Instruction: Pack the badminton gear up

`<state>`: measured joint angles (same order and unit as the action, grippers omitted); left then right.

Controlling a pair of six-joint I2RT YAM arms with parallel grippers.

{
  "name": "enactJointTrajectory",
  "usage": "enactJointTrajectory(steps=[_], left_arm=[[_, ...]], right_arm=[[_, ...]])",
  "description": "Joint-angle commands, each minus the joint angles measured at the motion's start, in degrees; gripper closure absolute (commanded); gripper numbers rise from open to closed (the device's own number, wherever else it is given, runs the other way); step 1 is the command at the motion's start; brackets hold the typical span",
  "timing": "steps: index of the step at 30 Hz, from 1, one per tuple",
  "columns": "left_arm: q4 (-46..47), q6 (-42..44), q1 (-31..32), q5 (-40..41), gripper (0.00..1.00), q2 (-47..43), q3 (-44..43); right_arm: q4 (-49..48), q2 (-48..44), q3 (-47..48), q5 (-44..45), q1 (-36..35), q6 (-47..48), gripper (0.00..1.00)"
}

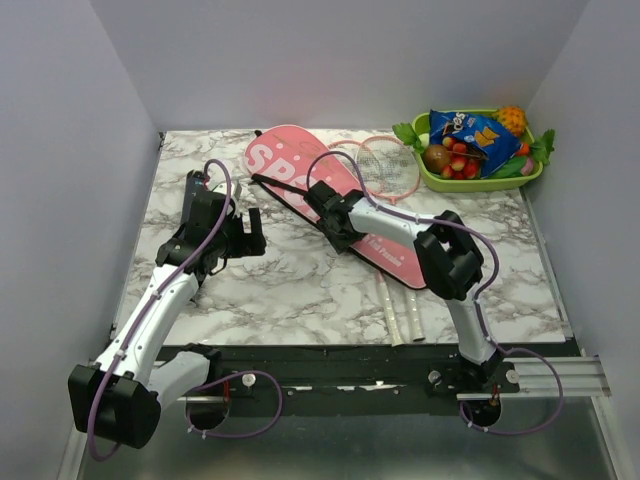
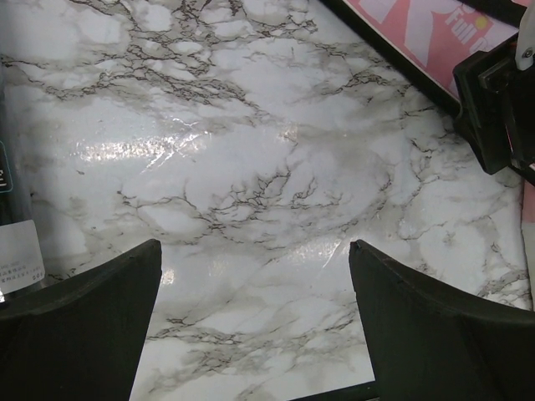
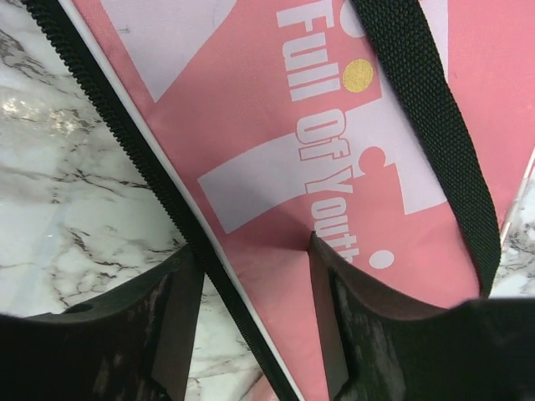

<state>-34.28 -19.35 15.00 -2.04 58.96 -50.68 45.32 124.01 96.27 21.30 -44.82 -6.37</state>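
The long pink racket bag (image 1: 290, 165) lies diagonally across the middle of the marble table; its black strap (image 3: 435, 109) runs over it. Two pink-framed rackets (image 1: 392, 165) lie partly under it at the right, their white handles (image 1: 396, 315) toward the near edge. My right gripper (image 1: 325, 210) is closing, its jaws either side of the bag's black zipper edge (image 3: 159, 180); one fingertip (image 3: 322, 251) presses a crease into the pink fabric. My left gripper (image 1: 250, 235) is open and empty over bare marble (image 2: 251, 167). No shuttlecocks show. A labelled cylinder (image 2: 12, 251), perhaps the tube, shows at the left wrist view's left edge.
A green tray (image 1: 480, 184) of fruit and a snack bag stands at the back right corner. Grey walls close in the table on three sides. The right gripper's black body (image 2: 497, 109) shows at the right of the left wrist view.
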Motion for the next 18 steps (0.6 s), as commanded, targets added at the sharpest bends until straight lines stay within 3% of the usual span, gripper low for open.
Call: enactJointTrajectory(steps=[1, 3, 4, 6, 13, 18], left_arm=[[0.53, 0.11, 0.02, -0.95, 0.01, -1.48, 0.84], [0.62, 0.11, 0.02, -0.94, 0.01, -1.48, 0.84], [0.62, 0.11, 0.11, -0.60, 0.01, -1.48, 0.93], [0.53, 0.19, 0.11, -0.24, 0.01, -1.48, 0.93], [-0.34, 0.90, 0.03, 1.69, 0.01, -2.18, 0.32], [-1.05, 1.69, 0.11, 4.33, 0.01, -3.59, -1.00]], right_arm=[[0.56, 2.29, -1.08, 5.33, -0.97, -0.48, 0.47], [0.38, 2.38, -1.61, 6.64, -1.32, -1.09, 0.62], [0.12, 2.47, -2.05, 7.00, -1.32, -1.27, 0.81], [0.03, 2.47, -2.40, 8.40, -1.50, -1.89, 0.97], [0.02, -2.27, -2.06, 9.03, -2.12, -2.15, 0.99], [6.96, -6.58, 10.38, -0.34, -2.12, -6.27, 0.99]])
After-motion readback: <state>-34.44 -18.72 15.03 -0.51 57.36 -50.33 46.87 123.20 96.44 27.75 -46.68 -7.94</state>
